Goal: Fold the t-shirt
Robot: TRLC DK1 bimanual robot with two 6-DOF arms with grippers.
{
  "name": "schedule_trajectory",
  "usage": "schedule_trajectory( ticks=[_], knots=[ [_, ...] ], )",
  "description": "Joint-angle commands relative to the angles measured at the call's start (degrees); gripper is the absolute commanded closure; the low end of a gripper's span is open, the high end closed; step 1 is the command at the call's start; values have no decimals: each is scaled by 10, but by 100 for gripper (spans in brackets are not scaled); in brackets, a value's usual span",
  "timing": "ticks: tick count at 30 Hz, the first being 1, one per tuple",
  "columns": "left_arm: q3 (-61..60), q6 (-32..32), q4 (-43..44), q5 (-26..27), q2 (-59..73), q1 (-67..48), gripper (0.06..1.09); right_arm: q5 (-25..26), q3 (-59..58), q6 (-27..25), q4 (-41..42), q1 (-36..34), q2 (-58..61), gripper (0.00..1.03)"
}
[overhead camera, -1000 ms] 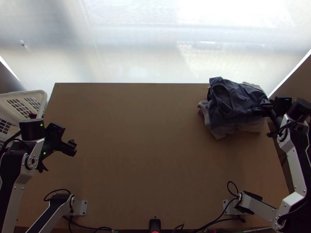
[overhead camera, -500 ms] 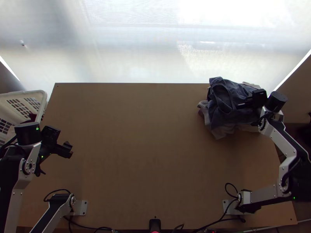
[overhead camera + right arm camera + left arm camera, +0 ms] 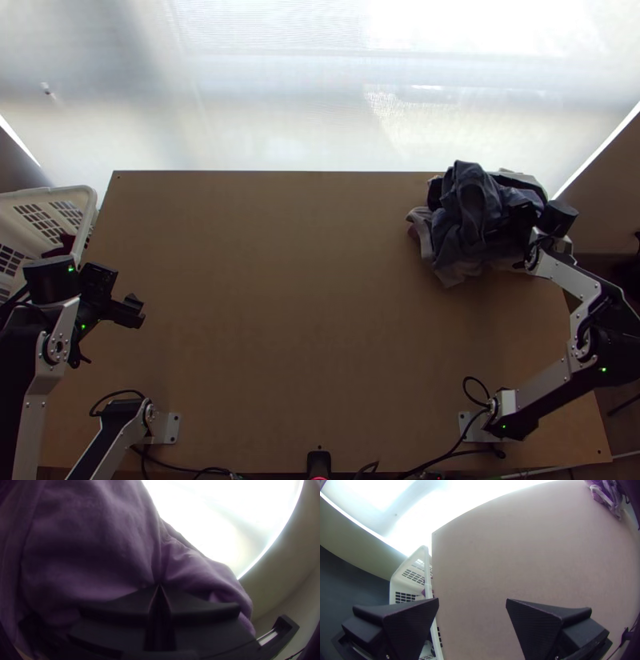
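Brown tabletop point(image 3: 296, 320) carries a clothes pile point(image 3: 454, 272), just below the right fingers point(image 3: 200, 605). Blue-grey t-shirt point(image 3: 468, 204) bunched on top, bundled around their tips; they're clenched on a pleat of it. Left fingers point(image 3: 410, 626) spread, holding nothing. Risks: shallow pinch slips under cloth weight; snagged lower layer drags the pile along.

White basket point(image 3: 50, 191), slotted sides, at the left edge of the surface point(image 3: 280, 304). Dark red cloth point(image 3: 66, 239) inside it. Surface brown, small hole near far left corner. Bright pale screen point(image 3: 280, 120) beyond the far edge; brownish wall point(image 3: 612, 188) off to the right.
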Motion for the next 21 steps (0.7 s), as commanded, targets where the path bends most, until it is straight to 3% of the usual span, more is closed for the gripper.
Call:
schedule_trajectory(
  ticks=[1,2,4,9,15,21],
  knots=[
    [3,9,2,-1,-5,10,11,6,-13,-8,-2,-2,-10,58],
    [2,12,2,-1,-6,11,11,6,-14,-6,-2,-2,-22,47],
    [3,15,6,-1,-7,11,11,11,-14,14,-2,-2,-54,2],
    [16,3,34,2,-8,6,11,45,-26,46,-5,0,-180,4],
    [7,-88,108,2,-56,-38,10,130,-88,65,7,32,-347,4],
    [-102,-145,215,20,-167,-101,11,259,-209,58,37,148,-471,4]
  ],
)
